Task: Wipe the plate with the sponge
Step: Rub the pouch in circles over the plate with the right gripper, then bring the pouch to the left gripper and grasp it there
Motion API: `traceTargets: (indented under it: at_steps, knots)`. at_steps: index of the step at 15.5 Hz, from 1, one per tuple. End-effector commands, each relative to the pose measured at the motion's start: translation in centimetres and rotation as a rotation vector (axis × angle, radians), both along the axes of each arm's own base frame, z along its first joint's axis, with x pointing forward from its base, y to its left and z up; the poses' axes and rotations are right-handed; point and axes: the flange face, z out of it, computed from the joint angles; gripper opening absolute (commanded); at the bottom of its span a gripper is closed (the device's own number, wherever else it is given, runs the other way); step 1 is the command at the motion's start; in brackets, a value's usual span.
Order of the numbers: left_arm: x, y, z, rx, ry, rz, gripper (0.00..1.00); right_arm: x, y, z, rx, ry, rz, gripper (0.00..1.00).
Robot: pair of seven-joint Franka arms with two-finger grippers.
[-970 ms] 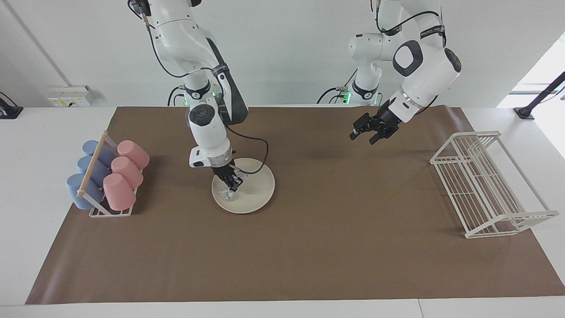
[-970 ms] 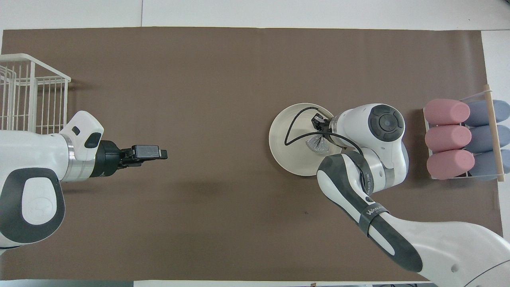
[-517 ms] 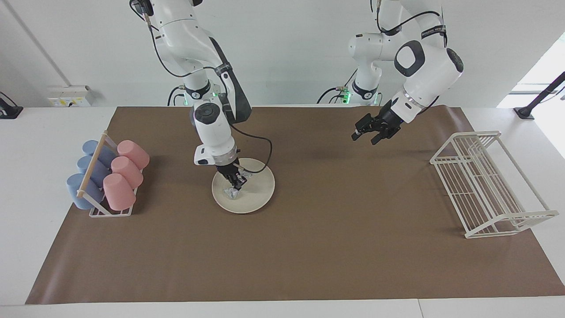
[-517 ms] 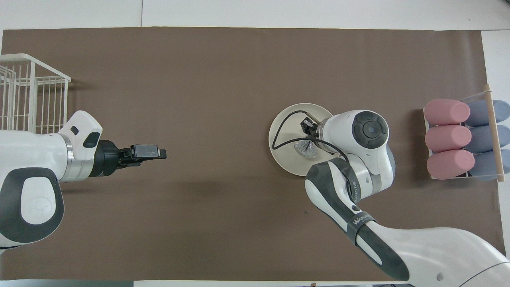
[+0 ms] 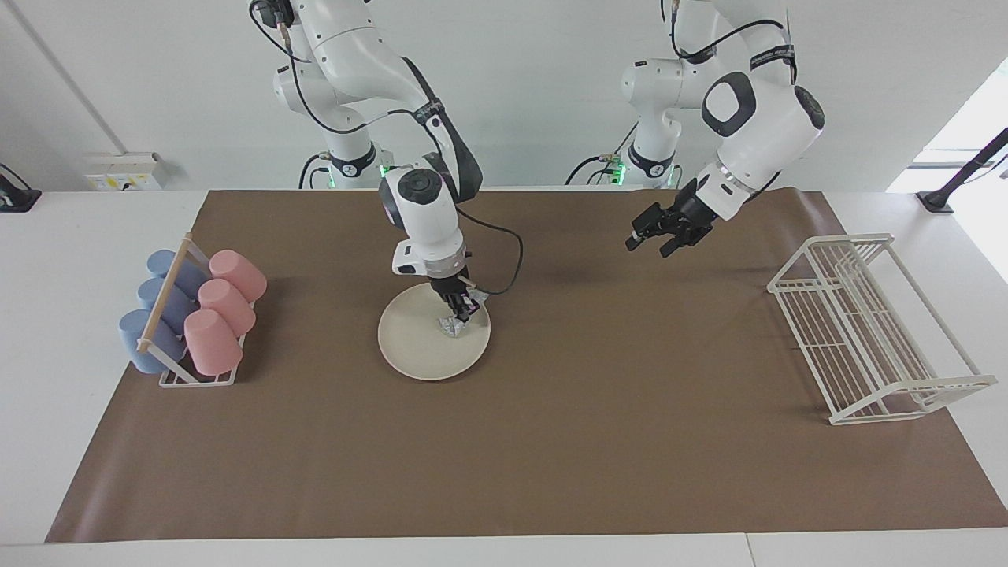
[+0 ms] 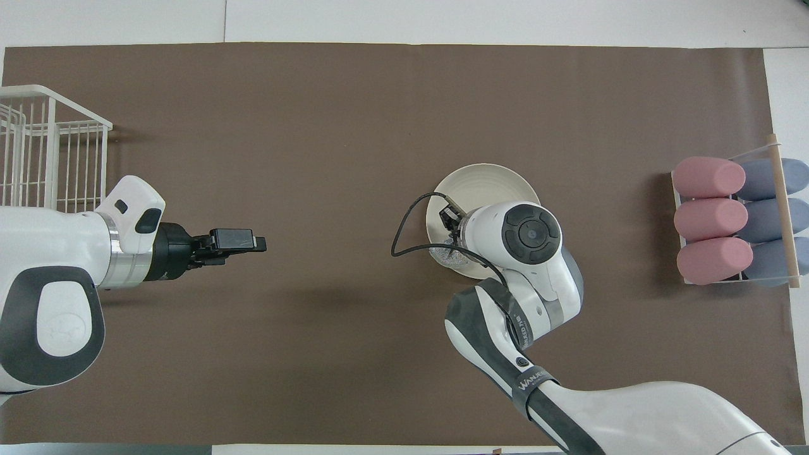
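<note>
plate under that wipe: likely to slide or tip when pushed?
Tipping seems unlikely: the plate is flat, wide and low on the mat. Sliding is plausible, since nothing holds it; the left gripper hangs apart. The right gripper presses the sponge near the rim, so it might rock slightly.

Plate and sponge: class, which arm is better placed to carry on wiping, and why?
The right. Its pincer is shut on the sponge, pressing it on the plate. The left pincer hangs open over bare mat.
</note>
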Motion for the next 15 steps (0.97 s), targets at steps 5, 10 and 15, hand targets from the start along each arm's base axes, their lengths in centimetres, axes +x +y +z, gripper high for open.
traceTargets:
  at_steps: [5, 10, 15]
  knots:
    - [0.1, -1.2, 0.4, 0.071, -0.014, -0.014, 1.0, 2.8, 0.9, 10.6, -0.008, 0.07, -0.202, 0.0]
    - [0.3, -2.4, 1.1, -0.154, 0.04, 0.147, 1.0, 2.3, 1.5, 19.5, -0.018, 0.105, -0.32, 0.0]
    - [-1.0, -4.5, 2.5, -0.397, 0.036, 0.134, 1.0, -0.2, 4.5, 27.0, -0.03, 0.142, -0.426, 0.0]
